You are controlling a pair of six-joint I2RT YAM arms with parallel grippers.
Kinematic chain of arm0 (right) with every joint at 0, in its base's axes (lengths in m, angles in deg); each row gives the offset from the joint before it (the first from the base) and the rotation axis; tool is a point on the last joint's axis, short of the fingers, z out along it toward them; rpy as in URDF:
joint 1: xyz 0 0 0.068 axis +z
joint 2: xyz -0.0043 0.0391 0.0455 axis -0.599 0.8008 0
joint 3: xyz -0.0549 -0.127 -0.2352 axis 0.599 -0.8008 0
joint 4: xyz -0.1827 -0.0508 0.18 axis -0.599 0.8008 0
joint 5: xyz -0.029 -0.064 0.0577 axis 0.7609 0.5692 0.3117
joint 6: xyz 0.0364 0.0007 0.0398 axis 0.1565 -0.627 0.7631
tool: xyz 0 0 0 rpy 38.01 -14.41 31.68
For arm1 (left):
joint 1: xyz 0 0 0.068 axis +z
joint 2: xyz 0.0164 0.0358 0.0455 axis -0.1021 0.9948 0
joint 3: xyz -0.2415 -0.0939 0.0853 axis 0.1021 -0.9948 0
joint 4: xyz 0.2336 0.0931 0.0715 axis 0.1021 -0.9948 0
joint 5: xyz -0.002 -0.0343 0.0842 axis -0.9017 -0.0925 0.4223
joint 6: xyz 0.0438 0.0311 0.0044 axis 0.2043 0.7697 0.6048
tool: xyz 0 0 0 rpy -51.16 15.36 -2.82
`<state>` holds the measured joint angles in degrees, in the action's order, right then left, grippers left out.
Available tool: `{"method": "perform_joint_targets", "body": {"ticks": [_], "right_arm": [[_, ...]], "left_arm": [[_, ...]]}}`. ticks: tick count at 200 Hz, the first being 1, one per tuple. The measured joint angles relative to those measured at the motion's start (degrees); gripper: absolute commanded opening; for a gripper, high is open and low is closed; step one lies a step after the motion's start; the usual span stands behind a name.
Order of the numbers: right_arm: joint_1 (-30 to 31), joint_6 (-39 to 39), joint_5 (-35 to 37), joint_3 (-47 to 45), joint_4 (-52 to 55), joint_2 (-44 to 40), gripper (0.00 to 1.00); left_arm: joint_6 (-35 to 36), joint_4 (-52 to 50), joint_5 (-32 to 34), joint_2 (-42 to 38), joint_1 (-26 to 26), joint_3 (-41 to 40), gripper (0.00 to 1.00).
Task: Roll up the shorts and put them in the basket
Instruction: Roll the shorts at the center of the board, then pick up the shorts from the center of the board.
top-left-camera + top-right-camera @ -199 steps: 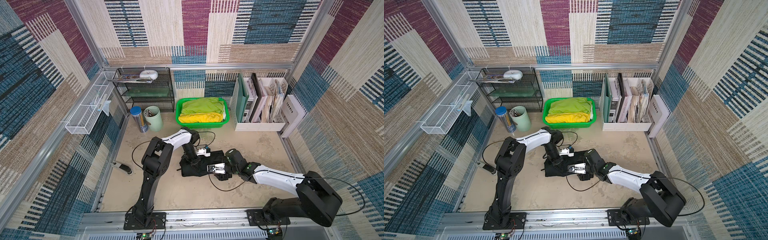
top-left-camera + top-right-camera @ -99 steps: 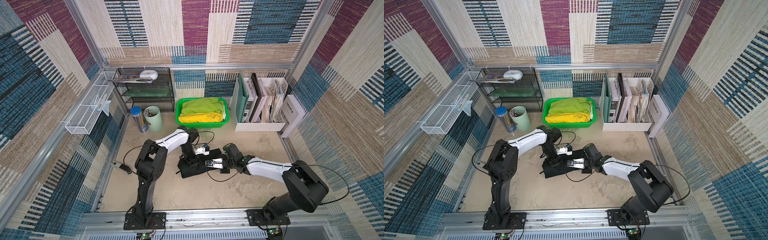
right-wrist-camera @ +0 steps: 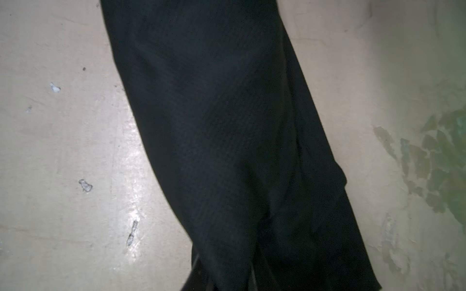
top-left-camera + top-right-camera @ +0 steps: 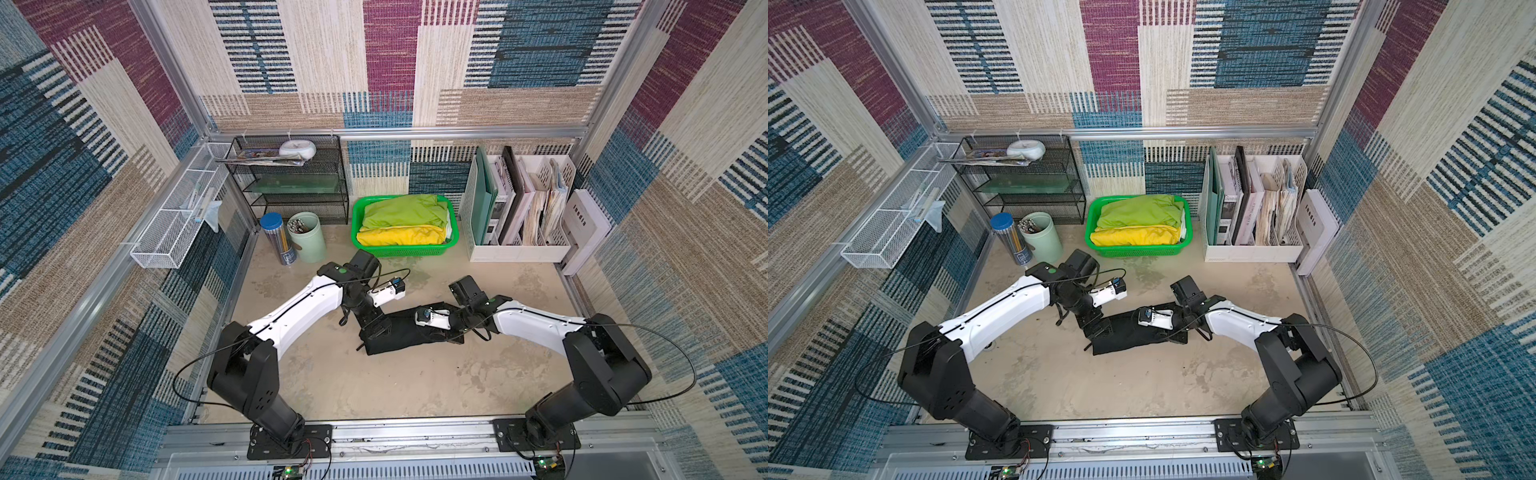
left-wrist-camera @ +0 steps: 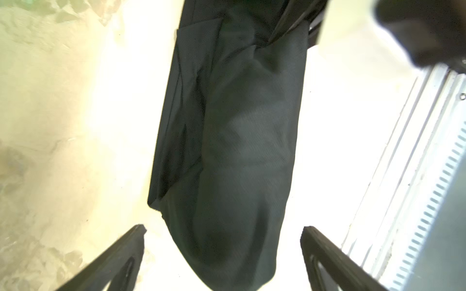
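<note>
Showing a walled tabletop from above, both top views hold two white-and-black robot arms reaching in from the bottom edge towards one pair of black shorts, which lies near the centre of the frame as a long, narrow bundle on the beige table, running left to right. The left gripper sits at the bundle's left end; in the left wrist view its two dark fingers stand wide apart at the bottom corners, with the end of the cloth between them and touching neither. The right gripper sits at the bundle's right end; in the right wrist view the shorts fill the middle of the frame and bunch into creases at the bottom centre, where the jaws, narrowed and mostly hidden by fabric, pinch the cloth. Along the upper part of the frame stand one green basket holding two folded cloths, one lime-green cloth above one yellow cloth; one pale green cup; one blue-lidded tube; one black wire shelf; and one white file organiser.
</note>
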<state>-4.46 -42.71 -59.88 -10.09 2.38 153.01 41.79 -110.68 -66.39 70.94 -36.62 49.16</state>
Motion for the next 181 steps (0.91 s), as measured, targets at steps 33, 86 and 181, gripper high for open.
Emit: {"method": "perform_joint_targets", "body": {"ticks": [33, 86, 181], "right_arm": [[-0.6, 2.1, -1.5, 1.9, 1.7, 2.0, 0.1], [-1.0, 3.6, -3.2, 1.7, 2.1, 1.8, 0.1], [-1.4, 3.6, -4.2, 0.7, 1.1, 2.0, 0.1]], "left_arm": [[0.0, 7.6, 3.2, -5.6, -3.5, -8.9, 1.0], [0.5, 18.1, 9.7, -4.9, -5.7, -15.6, 1.0], [0.8, 21.2, 10.3, 5.7, -5.7, -14.0, 0.8]]}}
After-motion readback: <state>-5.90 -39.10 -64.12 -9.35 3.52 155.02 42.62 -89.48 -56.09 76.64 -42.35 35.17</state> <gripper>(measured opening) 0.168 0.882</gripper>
